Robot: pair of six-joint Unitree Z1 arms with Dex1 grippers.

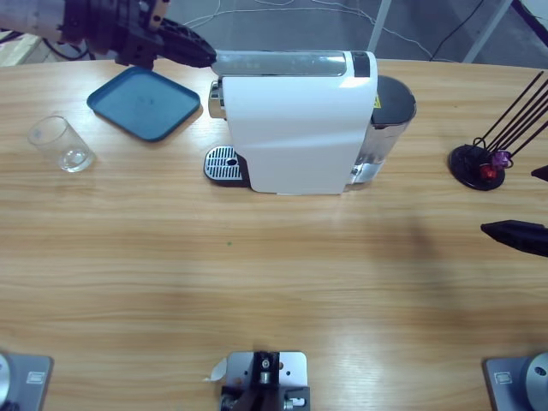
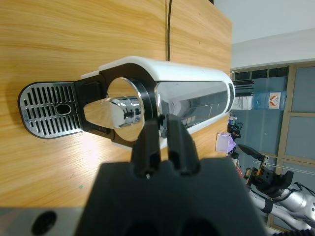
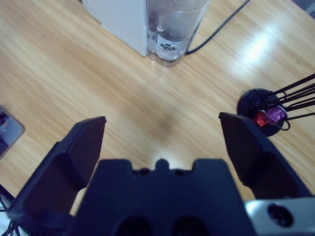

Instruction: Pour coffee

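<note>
No readable text, labels or numbers anywhere.

High view looks down at a slant across the wooden table from above, coffee machine at upper middle. Left wrist view sits close at the machine's front end, looking along its top and lever toward the room behind, drip grille at left. Right wrist view looks down at the table from higher off, sharing the water tank and capsule rack with the high view.
</note>
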